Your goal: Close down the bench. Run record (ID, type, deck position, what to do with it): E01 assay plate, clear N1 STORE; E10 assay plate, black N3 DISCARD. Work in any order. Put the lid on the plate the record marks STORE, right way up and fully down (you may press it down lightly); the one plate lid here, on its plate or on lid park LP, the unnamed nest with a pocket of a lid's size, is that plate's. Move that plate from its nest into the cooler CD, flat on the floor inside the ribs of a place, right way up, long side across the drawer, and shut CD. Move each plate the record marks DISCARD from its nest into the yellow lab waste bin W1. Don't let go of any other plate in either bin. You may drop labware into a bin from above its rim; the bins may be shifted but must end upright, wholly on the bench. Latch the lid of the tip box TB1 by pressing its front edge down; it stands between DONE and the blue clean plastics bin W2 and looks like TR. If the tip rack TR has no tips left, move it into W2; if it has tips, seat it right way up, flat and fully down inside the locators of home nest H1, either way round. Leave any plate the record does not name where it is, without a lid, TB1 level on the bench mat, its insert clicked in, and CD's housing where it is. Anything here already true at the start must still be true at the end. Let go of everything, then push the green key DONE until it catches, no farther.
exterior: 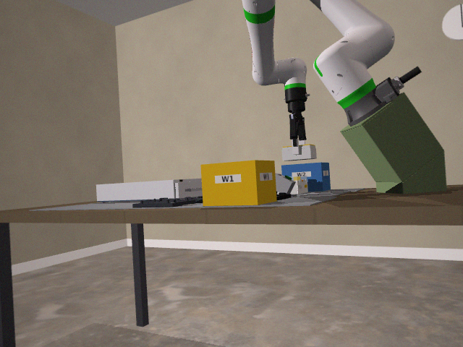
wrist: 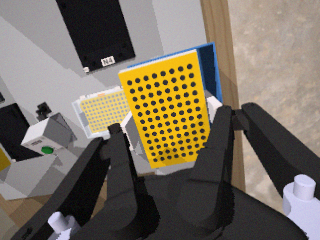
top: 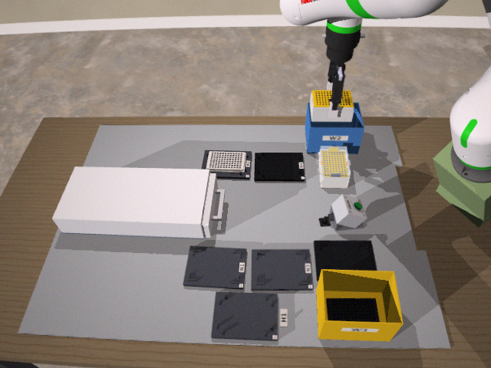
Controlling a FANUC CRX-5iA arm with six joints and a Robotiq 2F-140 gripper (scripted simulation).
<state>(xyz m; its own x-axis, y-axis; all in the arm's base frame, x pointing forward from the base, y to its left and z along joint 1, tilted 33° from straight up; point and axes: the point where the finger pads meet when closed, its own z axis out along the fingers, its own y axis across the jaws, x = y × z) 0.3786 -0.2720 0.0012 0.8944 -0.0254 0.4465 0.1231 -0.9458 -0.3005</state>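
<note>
gripper (wrist: 167,135): black fingers about half open, clamped on the long sides of tip rack tr (top: 331,105); the rack hangs level, above the rim of w2.
tip rack tr: white box body, flat yellow top plate, grid of dark empty holes; no tips seen, so w2 looks right.
step in hand: release into blue bin w2 (top: 334,136). judgement: centre the rack within the walls, keep it level, lower a little, then open fully so no corner catches the rim.
tb1 (top: 334,168): similar white box with yellow insert, just in front of w2; avoid knocking it.
w2: rigid open blue box, thin straight walls.
</note>
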